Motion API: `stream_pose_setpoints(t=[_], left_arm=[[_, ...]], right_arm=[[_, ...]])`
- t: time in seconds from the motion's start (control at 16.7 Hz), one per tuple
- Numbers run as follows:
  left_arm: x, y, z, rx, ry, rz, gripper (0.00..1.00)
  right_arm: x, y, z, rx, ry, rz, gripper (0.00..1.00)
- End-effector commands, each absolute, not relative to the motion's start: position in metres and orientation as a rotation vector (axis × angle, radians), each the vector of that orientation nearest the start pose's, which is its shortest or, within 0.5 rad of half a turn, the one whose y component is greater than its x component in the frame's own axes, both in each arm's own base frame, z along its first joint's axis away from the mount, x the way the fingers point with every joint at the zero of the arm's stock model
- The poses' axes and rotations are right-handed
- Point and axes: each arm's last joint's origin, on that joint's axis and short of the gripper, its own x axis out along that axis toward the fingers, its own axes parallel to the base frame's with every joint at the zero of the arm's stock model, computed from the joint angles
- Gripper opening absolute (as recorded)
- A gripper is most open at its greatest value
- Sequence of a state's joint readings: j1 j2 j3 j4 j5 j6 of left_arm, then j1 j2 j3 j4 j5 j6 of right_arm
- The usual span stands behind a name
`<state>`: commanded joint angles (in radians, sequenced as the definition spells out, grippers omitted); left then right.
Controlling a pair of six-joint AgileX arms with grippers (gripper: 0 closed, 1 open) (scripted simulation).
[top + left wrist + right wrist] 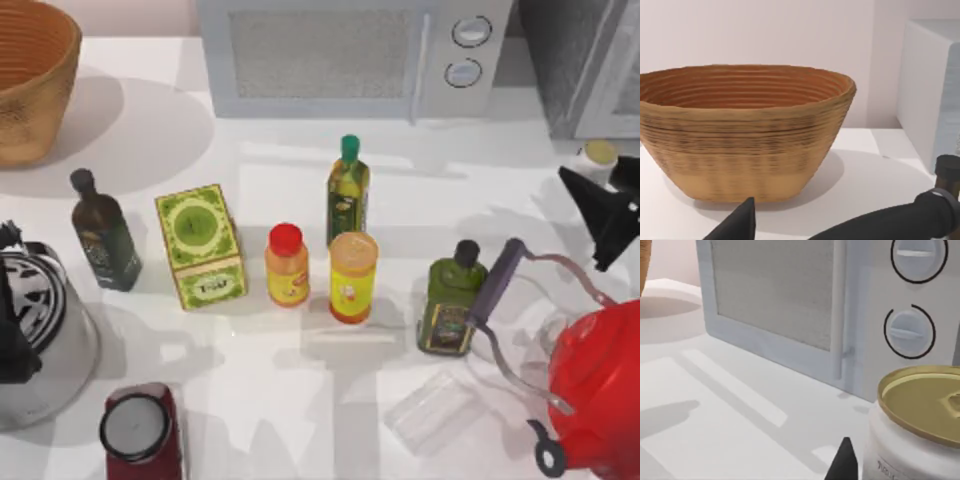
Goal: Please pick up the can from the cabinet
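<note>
1. The can [600,152] is held in the right gripper at the far right, just in front of the grey cabinet [565,60]. In the top view only its pale gold-cream top shows, beside the black fingers of the right gripper [612,205]. The right wrist view gives it closer: a white body under a gold lid with a pull tab.

2. The right gripper's two fingers are spread apart, holding the can between them. The right wrist view shows one dark fingertip [844,460] low beside the can's wall, and the can is already clamped.

3. Judged from this, the step in hand is carrying the can out from the cabinet (the grasp itself is already made). The next move calls for keeping the fingers closed on the can's body and moving it further left, away from the cabinet.

4. The white microwave [360,55] stands left of the can at the far edge, close enough to matter in a sideways sweep; the red kettle [600,390] sits nearer, at the right.

5. The left gripper [10,300] is parked at the left edge over the steel kettle [45,350], facing the woven basket [740,130]; I cannot tell how its fingers stand.
</note>
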<state>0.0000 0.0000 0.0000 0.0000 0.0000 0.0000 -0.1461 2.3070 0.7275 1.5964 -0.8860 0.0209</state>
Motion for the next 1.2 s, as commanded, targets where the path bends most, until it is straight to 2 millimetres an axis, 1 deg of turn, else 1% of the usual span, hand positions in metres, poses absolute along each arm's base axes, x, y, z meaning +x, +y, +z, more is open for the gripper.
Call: stream_pose_setpoints(t=[0.3, 0.48, 0.66, 0.84, 1.08, 1.2], left_arm=[[0.106, -0.001, 0.160, 0.000, 0.000, 0.000, 1.00], [0.106, -0.001, 0.160, 0.000, 0.000, 0.000, 1.00], [0.106, -0.001, 0.160, 0.000, 0.000, 0.000, 1.00], [0.106, -0.001, 0.160, 0.000, 0.000, 0.000, 1.00], [0.106, -0.001, 0.160, 0.000, 0.000, 0.000, 1.00], [0.106, -0.001, 0.160, 0.000, 0.000, 0.000, 1.00]], right_arm=[[0.348, -0.022, 0.050, 0.002, -0.001, 0.771, 0.00], [0.357, -0.022, 0.054, -0.013, -0.032, 0.766, 0.00], [0.364, -0.015, 0.050, -0.010, -0.029, 0.763, 0.00], [0.364, -0.008, 0.044, 0.000, -0.003, 0.766, 0.00], [0.364, -0.007, 0.044, 0.001, -0.001, 0.767, 0.00], [0.364, -0.007, 0.044, 0.001, -0.001, 0.767, 0.15]])
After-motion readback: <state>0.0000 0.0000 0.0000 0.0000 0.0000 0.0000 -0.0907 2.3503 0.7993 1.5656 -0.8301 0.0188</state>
